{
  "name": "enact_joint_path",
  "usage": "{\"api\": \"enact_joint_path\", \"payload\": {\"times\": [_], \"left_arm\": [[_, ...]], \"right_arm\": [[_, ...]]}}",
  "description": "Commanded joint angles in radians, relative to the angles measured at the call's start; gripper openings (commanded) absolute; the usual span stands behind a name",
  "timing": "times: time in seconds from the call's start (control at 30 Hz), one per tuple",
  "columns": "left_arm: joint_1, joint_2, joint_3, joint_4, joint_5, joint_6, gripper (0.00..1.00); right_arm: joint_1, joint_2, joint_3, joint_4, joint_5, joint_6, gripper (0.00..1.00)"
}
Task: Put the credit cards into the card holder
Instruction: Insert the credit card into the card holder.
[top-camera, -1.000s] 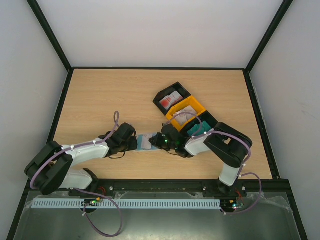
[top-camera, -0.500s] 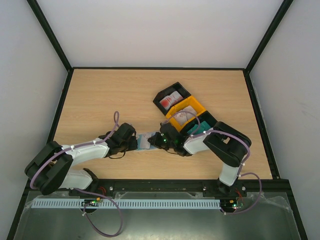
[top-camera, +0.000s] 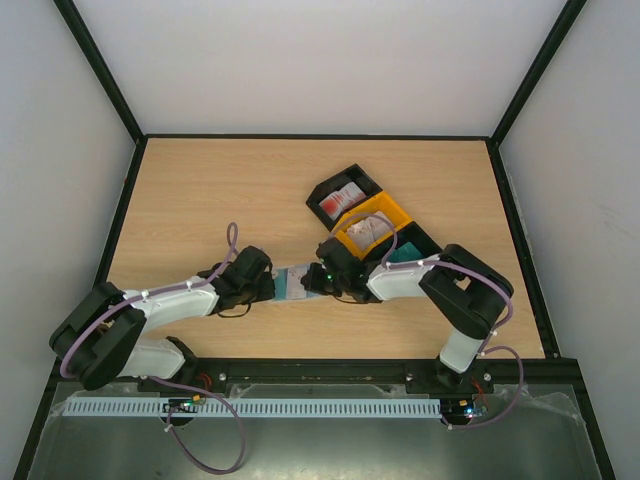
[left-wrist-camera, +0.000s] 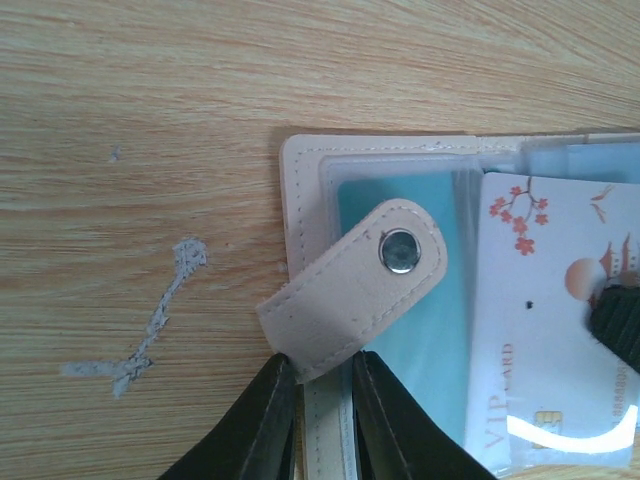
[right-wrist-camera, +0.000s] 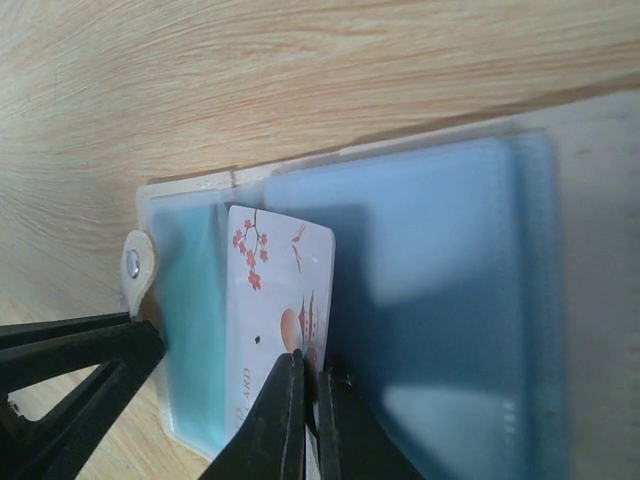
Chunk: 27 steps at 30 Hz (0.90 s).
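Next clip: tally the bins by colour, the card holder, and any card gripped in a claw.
Black bins: 2, the far black bin and the near black bin
Orange bin: 1
Card holder: 1
White card in the right claw: 1
Total: 5

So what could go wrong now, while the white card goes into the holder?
1. The right gripper pinches the white card near one edge only, so the card may twist or slip when pushed.
2. The white card lies over a teal card and could ride on top and miss a pocket.
3. The left gripper holds the holder by its thin rim beside the strap; a push might pull it free.
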Motion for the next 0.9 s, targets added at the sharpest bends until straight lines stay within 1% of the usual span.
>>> {"api": "enact_joint_path", "payload": {"times": [0.0, 0.17, 0.23, 0.43, 0.67, 0.8, 0.87], "left_arm": [[-0.004, 0.016, -0.015, -0.056, -0.017, -0.001, 0.19], [-0.004, 0.016, -0.015, -0.052, -0.023, -0.001, 0.19], [-0.003, 0.016, -0.014, -0.048, -0.022, 0.002, 0.19], [-0.002, 0.025, -0.011, -0.022, 0.004, 0.010, 0.19], [-0.003, 0.035, -0.008, -0.021, 0.011, 0.014, 0.19], [-0.002, 0.031, -0.010, -0.021, 0.012, 0.014, 0.19], [-0.002, 0.029, -0.011, -0.020, 0.015, 0.014, 0.19]], "right_arm": [[-0.053, -0.008, -0.034, -0.236, -0.005, -0.095, 0.02], [-0.066, 0.024, 0.013, -0.287, -0.076, -0.166, 0.02], [-0.067, 0.032, 0.016, -0.275, -0.119, -0.184, 0.02], [-0.055, 0.061, 0.045, -0.260, -0.162, -0.213, 0.02], [-0.026, 0.116, 0.079, -0.199, -0.153, -0.168, 0.02], [-0.025, 0.104, 0.072, -0.186, -0.091, -0.127, 0.02], [-0.025, 0.097, 0.057, -0.145, -0.089, -0.099, 0.02]]}}
